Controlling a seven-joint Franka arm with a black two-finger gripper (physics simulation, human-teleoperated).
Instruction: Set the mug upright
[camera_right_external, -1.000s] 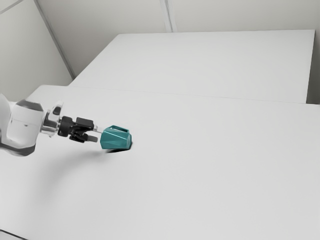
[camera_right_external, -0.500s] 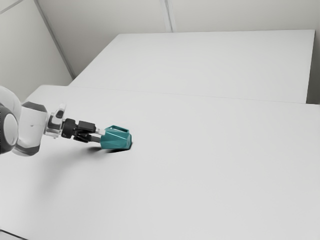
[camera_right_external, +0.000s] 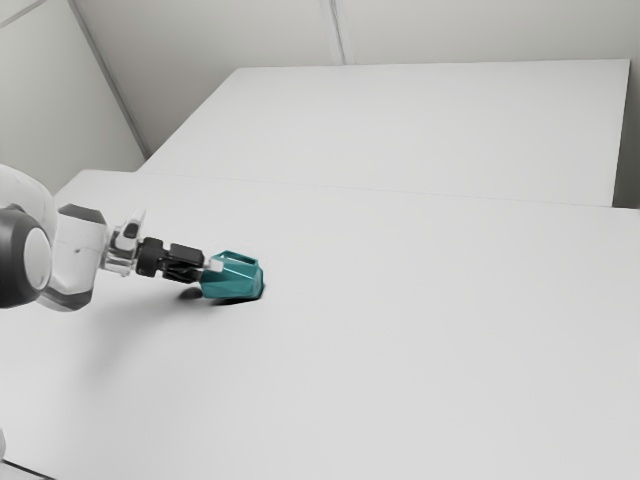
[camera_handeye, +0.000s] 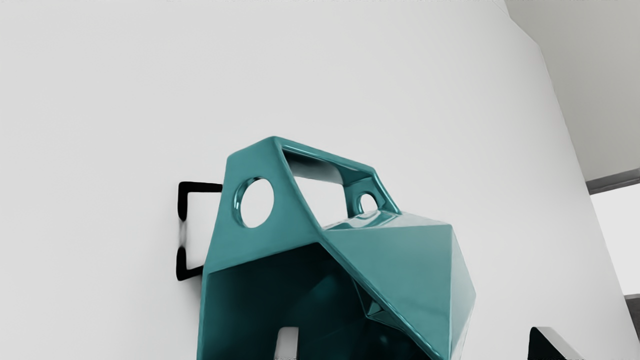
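The teal mug (camera_right_external: 236, 281) is found lying on its side, left of centre in the exterior view. The gripper (camera_right_external: 210, 267) is spread wide at its mouth, nothing clamped, one finger (camera_handeye: 287, 345) apparently inside.

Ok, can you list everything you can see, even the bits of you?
Mug: one, teal, lying on its side on the table, mouth toward my gripper, handle on its upper side
Table: one, white, under the mug
Flat surface: one, white, beyond the table
Walls: at least two, pale grey, at the back and at the exterior view's left
Dark bracket-shaped marks: two, black, beside the mug; I can't tell what they are
Thin line: one, dark, exterior view's lower left corner
Arm: one, white and dark grey, exterior view's left
Gripper: one, black with paler fingertips, open at the mug's mouth
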